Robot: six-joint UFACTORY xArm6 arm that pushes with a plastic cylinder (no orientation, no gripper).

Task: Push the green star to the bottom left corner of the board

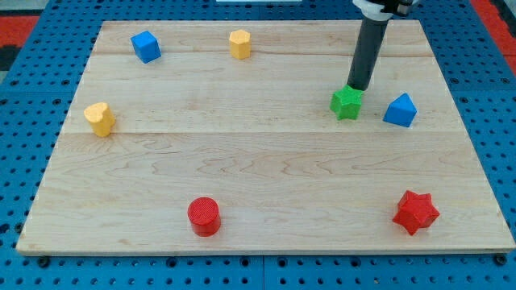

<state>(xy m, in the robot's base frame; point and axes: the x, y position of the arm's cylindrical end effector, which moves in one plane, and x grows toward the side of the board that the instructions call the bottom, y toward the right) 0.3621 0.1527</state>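
Board [266, 169]: pale wood planks, visible grain, smooth satin finish. Surrounding blue surface [16, 121]: perforated, looks like matt plastic or painted metal. Green star [347, 103], red cylinder [204, 216], red star [415, 212], blue blocks, yellow blocks: solid-coloured, smooth, matt. Rod [367, 52]: dark, matt, slightly sheened.

A: What part of the arm was visible?

B: Only the lower end. A white and black fitting entered at the view's top right, and the straight dark rod [368, 52] descended from it.

A: How was the rod oriented?

B: It leaned slightly, its upper end further toward the view's right than its lower end.

A: Where was my tip?

B: My tip [359, 86] was down at the table surface, in the view's upper right area. No gripper was fitted.
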